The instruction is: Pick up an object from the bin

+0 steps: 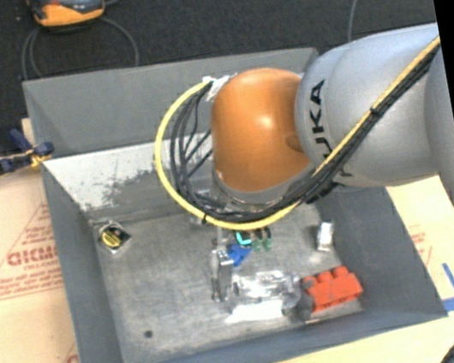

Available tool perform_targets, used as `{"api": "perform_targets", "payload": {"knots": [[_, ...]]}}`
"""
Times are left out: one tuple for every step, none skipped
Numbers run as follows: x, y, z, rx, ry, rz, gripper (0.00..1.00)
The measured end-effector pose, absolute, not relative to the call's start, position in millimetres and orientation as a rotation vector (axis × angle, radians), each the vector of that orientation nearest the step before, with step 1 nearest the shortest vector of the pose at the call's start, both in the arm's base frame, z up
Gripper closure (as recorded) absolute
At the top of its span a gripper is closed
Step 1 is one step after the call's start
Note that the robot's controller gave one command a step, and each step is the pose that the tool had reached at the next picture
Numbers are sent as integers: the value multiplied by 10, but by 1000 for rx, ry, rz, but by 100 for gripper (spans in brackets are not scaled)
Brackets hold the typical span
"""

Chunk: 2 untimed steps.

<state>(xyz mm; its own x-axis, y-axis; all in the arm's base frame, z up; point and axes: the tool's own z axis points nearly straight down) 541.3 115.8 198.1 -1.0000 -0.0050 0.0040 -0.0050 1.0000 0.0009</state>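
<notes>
My gripper [219, 271] reaches down in the middle of the bin, mostly hidden under the arm's orange cover. A small blue piece [238, 254] with a green bit [260, 241] beside it lies right by the gripper. Just below and to its right lies a clear, crumpled plastic bag [259, 288] on the bin floor. A red block with a black end [332, 286] rests beyond the bag, toward the bin's front right corner. I cannot tell whether anything is held.
A small white object [324, 235] lies at the right side of the bin. A yellow and black tape measure [112, 236] sits alone at the far left. The arm and its cables cover the bin's back right.
</notes>
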Motion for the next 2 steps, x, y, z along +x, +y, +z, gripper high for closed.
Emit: {"api": "perform_targets", "payload": {"knots": [[5582, 554, 1126, 379, -3117, 4, 0], [5754, 199, 880, 344, -3133, -1, 0]]}}
